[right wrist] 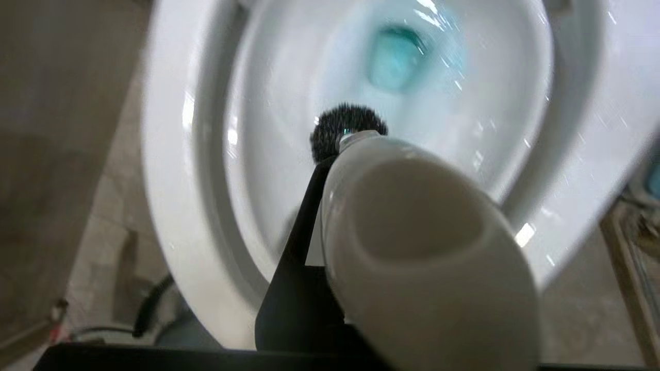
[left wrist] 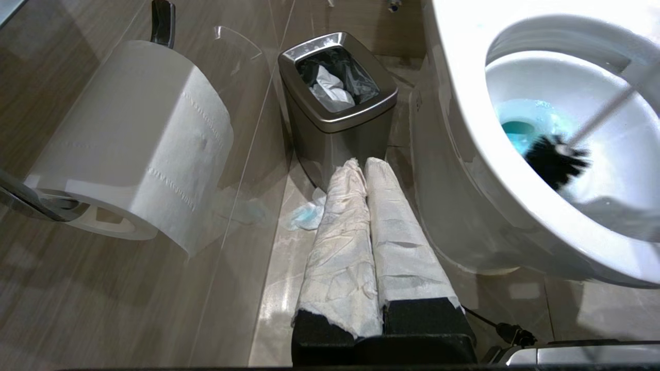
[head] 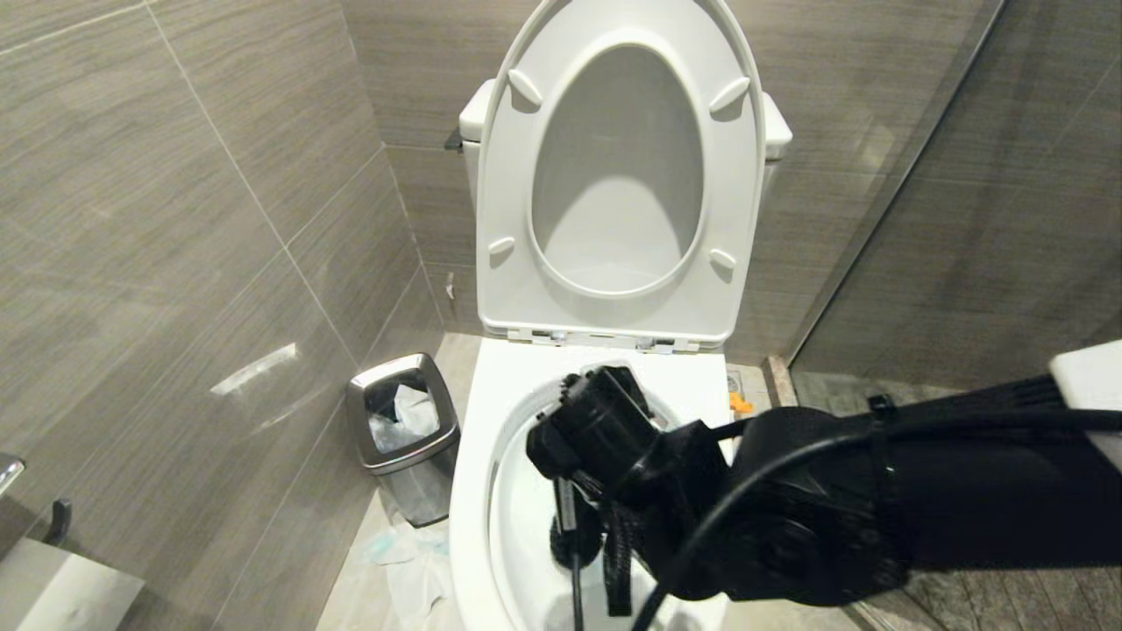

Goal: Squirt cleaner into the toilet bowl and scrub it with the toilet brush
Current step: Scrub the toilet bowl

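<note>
1. You are in a toilet stall with grey wood-grain wall tiles; the white seat and lid (head: 618,175) stand raised against the cistern.
2. The right gripper (right wrist: 330,247) has its jaws clamped on the toilet brush (right wrist: 412,247), with the rounded white knob end close to the wrist camera.
3. The brush's black bristle head (left wrist: 554,159) sits inside the toilet bowl (head: 469,491), against the inner wall, just beside the blue-tinted water (right wrist: 394,59).
4. The right arm (head: 877,508) reaches across the bowl from the right.
5. The left gripper (left wrist: 368,216) hangs parked beside the bowl, its paper-wrapped jaws pressed together and empty, pointing at the steel waste bin (left wrist: 335,118); a toilet paper roll (left wrist: 134,139) hangs on the wall near it.
</note>
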{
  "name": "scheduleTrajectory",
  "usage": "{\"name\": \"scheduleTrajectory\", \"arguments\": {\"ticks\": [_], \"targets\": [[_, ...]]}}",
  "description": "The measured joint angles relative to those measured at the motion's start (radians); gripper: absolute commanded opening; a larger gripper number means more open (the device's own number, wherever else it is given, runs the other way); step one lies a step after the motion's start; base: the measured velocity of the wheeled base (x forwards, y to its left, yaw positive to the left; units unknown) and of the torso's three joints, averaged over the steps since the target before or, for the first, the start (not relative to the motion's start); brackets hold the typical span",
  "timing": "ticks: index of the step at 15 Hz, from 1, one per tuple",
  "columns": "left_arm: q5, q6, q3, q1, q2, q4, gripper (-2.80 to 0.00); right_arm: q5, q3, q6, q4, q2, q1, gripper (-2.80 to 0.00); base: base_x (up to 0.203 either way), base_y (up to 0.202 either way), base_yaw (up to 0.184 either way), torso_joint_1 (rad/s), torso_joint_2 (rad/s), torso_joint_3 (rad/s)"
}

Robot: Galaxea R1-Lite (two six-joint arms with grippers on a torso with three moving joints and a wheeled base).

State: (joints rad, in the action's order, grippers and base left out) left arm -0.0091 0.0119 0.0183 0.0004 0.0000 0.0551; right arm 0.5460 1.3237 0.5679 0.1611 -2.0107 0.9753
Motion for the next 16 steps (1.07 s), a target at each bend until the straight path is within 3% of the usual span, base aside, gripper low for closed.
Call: {"name": "scheduleTrajectory", "arguments": {"ticks": [2, 5, 8, 11, 13, 16], "targets": [[0.0, 0.0, 0.0, 0.0, 0.0, 0.0, -2.8, 0.002, -0.146, 0.03, -0.003, 0.105, 0.004, -2.8, 0.0, 0.0, 0.0, 0.0, 0.0, 0.0], [0.0, 0.0, 0.0, 0.0, 0.0, 0.0, -2.8, 0.007, -0.257, 0.034, -0.004, 0.225, -0.083, -2.8, 0.0, 0.0, 0.0, 0.0, 0.0, 0.0], [0.0, 0.0, 0.0, 0.0, 0.0, 0.0, -2.8, 0.009, -0.265, -0.027, -0.031, 0.277, -0.216, -2.8, 0.0, 0.0, 0.0, 0.0, 0.0, 0.0], [0.0, 0.0, 0.0, 0.0, 0.0, 0.0, -2.8, 0.007, -0.245, -0.174, -0.18, 0.272, -0.335, -2.8, 0.0, 0.0, 0.0, 0.0, 0.0, 0.0], [0.0, 0.0, 0.0, 0.0, 0.0, 0.0, -2.8, 0.002, -0.208, -0.203, -0.245, 0.238, -0.365, -2.8, 0.0, 0.0, 0.0, 0.0, 0.0, 0.0], [0.0, 0.0, 0.0, 0.0, 0.0, 0.0, -2.8, -0.023, -0.152, -0.184, -0.251, 0.196, -0.371, -2.8, 0.0, 0.0, 0.0, 0.0, 0.0, 0.0]]}}
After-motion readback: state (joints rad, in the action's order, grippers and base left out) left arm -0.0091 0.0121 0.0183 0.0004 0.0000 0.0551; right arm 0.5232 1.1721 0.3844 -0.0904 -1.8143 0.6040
